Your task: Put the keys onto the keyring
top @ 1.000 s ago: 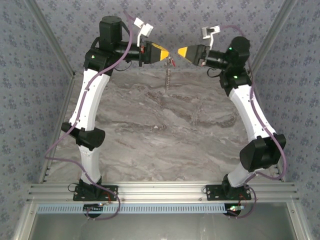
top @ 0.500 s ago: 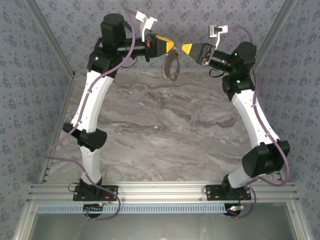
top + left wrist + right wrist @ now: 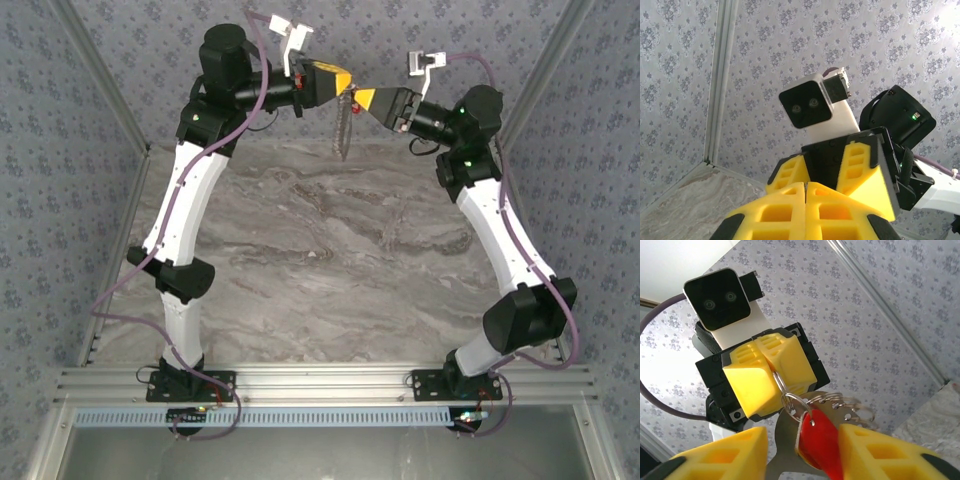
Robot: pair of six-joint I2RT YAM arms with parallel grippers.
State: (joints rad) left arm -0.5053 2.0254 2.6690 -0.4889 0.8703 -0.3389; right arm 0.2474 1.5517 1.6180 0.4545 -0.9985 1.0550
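My right gripper (image 3: 802,452) has its fingers apart, with the red key (image 3: 819,440) sitting between them, close against one pad (whether it actually touches, I can't tell). Straight ahead, the left gripper (image 3: 771,371) is pinched together on the keyring (image 3: 794,405). The keyring hangs down from those clamped tips, its long axis roughly vertical, and a few small rings (image 3: 852,410) trail off beside it. Seen from overhead, the two grippers meet almost tip to tip. The key lies just below the left gripper's tips, right at the ring's wire, so I judge the right arm should do the threading.
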